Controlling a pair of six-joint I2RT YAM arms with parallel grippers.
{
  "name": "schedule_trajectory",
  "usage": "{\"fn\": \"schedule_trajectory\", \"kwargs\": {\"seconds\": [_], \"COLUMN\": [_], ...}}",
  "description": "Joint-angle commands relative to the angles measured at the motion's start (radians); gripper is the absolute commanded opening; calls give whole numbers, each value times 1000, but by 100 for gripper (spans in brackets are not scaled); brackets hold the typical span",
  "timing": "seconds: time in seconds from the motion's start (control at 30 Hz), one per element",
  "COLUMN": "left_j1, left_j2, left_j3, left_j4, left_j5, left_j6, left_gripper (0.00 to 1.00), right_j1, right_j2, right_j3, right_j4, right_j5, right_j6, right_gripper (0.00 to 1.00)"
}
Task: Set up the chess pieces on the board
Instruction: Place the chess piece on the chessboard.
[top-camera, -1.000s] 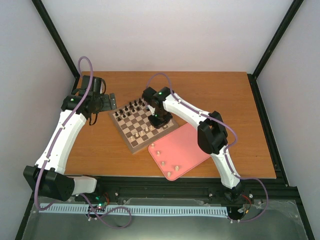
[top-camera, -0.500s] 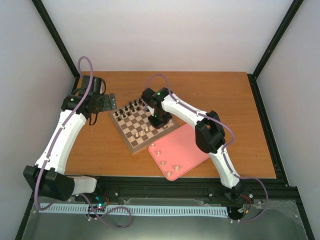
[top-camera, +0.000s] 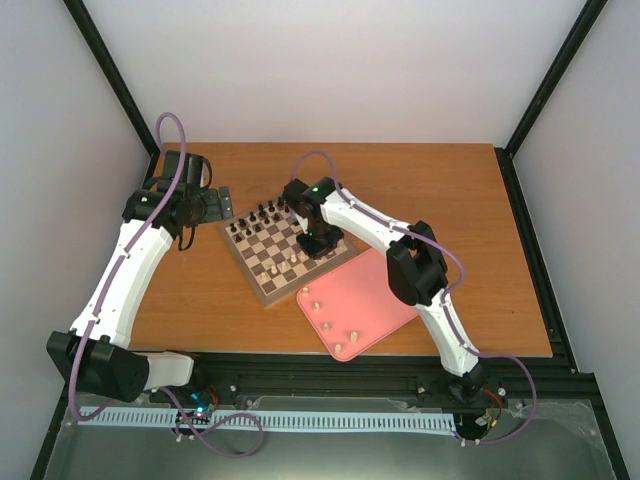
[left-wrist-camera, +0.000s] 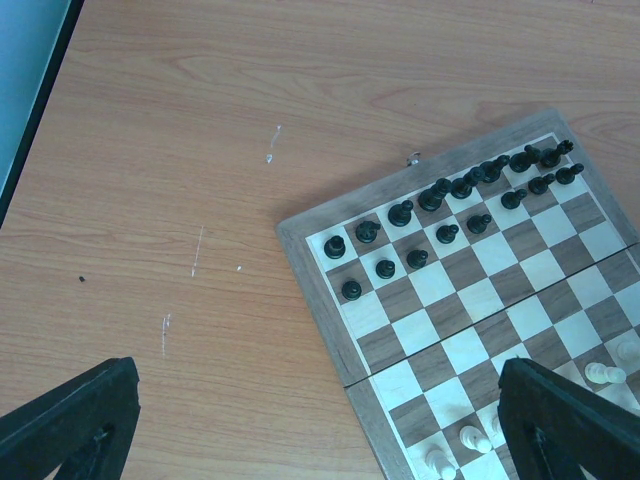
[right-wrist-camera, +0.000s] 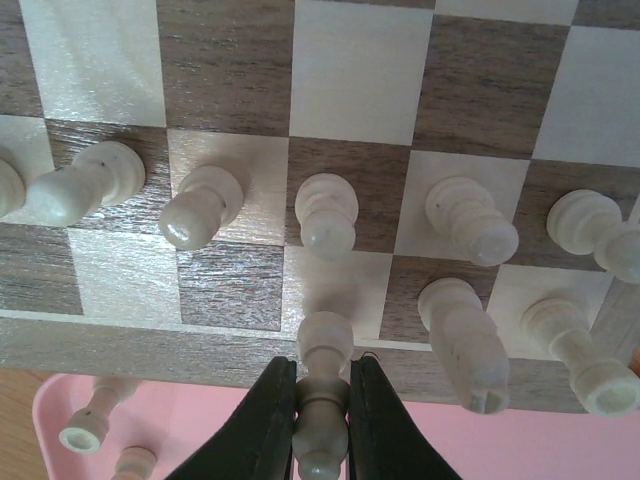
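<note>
Two black fingers (right-wrist-camera: 268, 425) of the right tool (right-wrist-camera: 322, 385) are pressed in on a small pale cream chess piece (right-wrist-camera: 322, 430). They pinch it at the stem, and its far end reaches over the nearest row of the square wooden chessboard (right-wrist-camera: 230, 60) with dark-brown and cream squares. We cannot tell whether that end touches the wood.

Just beyond this tool, a row of other pale pieces (right-wrist-camera: 328, 212) stands on the board, one to a square. Two more pale pieces (right-wrist-camera: 465, 345) stand just to its right. Below and behind the tool lies the pink rounded-corner tray (right-wrist-camera: 520, 440), just beside the board's edge, with a few loose pale pieces (right-wrist-camera: 85, 425) on it to the tool's left.

The left tool (left-wrist-camera: 318, 370) is spread wide, well apart from the right one. We see it hanging over the brown wooden worktop (left-wrist-camera: 200, 150), just beside the board's border. Ahead of it and to its right, small black pieces (left-wrist-camera: 440, 190) stand in two rows along one edge of the board.
</note>
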Motion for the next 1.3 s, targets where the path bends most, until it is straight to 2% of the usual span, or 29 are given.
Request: {"fn": "schedule_trajectory", "kwargs": {"seconds": [0.0, 0.73, 1.27], "left_j1": [6, 6, 6], "left_j2": [2, 12, 18], "left_j3": [11, 10, 16], "left_j4": [7, 11, 12], "left_j5": [-11, -6, -3], "left_j6": [6, 9, 9], "left_gripper": [100, 100, 100], "right_j1": [-5, -5, -5], "right_j2": [17, 21, -40], "right_j3": [26, 25, 25], "right_j4": [6, 24, 39], "right_j5": [21, 33, -18], "right_j6": [-5, 1, -7], "right_gripper": [7, 14, 27]}}
